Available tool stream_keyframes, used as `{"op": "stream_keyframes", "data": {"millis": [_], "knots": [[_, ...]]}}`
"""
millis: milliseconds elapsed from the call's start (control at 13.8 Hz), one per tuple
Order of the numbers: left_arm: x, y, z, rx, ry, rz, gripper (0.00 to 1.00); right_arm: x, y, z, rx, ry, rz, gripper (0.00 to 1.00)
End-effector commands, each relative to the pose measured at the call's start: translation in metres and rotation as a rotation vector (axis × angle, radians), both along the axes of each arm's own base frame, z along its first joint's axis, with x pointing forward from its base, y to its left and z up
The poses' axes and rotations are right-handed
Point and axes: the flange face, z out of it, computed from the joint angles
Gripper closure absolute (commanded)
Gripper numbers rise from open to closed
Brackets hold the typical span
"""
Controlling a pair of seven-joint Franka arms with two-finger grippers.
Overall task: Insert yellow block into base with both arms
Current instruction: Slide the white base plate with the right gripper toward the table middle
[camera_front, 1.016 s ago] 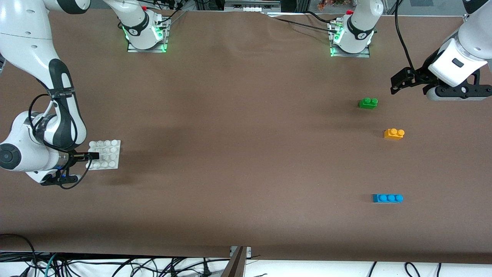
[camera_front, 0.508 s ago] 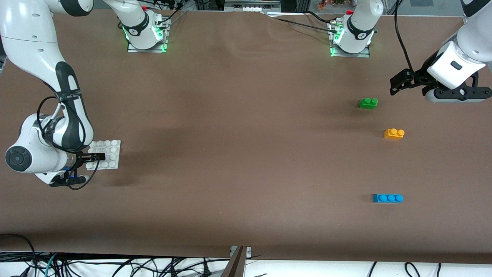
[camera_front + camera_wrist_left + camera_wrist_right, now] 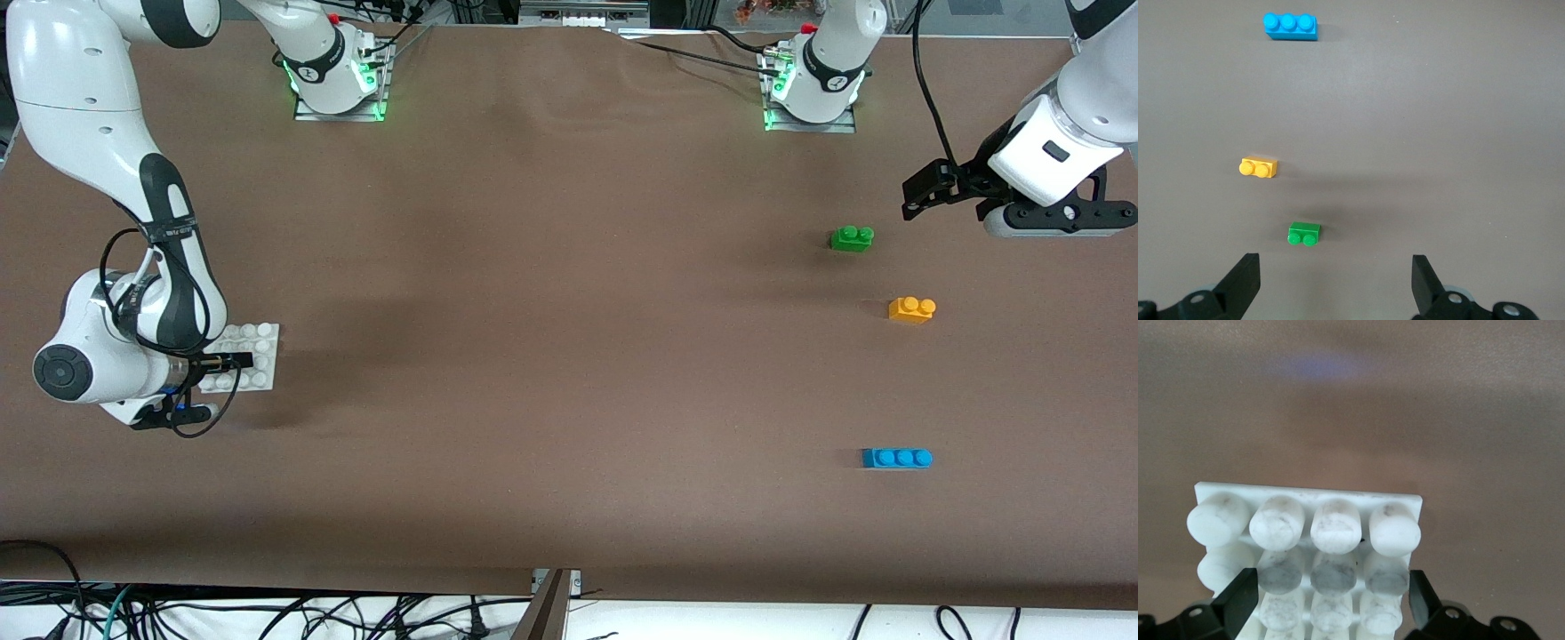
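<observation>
The right gripper (image 3: 238,361) is low over the white base (image 3: 258,356) near the right arm's edge of the counter (image 3: 551,356). Its fingers (image 3: 1245,600) are spread across the middle stud columns and should clamp squarely so the plate stays flat.

The left gripper (image 3: 925,188), released, hovers near the left arm's edge. The yellow block (image 3: 911,308) rests studs up, its long axis parallel to the counter's front edge.

The yellow block (image 3: 911,308), a small yellow-orange brick with two round studs up, is lying flat near the table edge at the left arm's end. The base (image 3: 253,356), a flat square white plate with a four-by-four stud grid, is sitting near the table edge at the right arm's end.
</observation>
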Motion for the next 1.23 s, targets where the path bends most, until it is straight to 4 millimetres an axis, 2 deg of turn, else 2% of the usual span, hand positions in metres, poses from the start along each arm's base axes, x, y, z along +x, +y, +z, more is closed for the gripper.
{"op": "stream_keyframes", "data": {"millis": [0,290,580,798,1161], "knots": [[0.000,0.002,0.005,0.015,0.002,-0.008,0.00,-0.004,0.001,-0.012,0.009,0.012,-0.013,0.00],[0.000,0.002,0.005,0.015,0.002,-0.008,0.00,-0.005,0.012,-0.023,0.008,0.024,0.002,0.00],[0.000,0.002,0.005,0.015,0.002,-0.008,0.00,-0.003,0.042,-0.034,0.060,0.014,-0.011,0.00],[0.000,0.003,0.005,0.015,0.002,-0.007,0.00,0.000,0.083,-0.041,0.036,-0.005,-0.039,0.00],[0.000,0.002,0.005,0.015,0.002,-0.008,0.00,0.000,0.178,-0.043,0.008,-0.042,-0.030,0.00]]}}
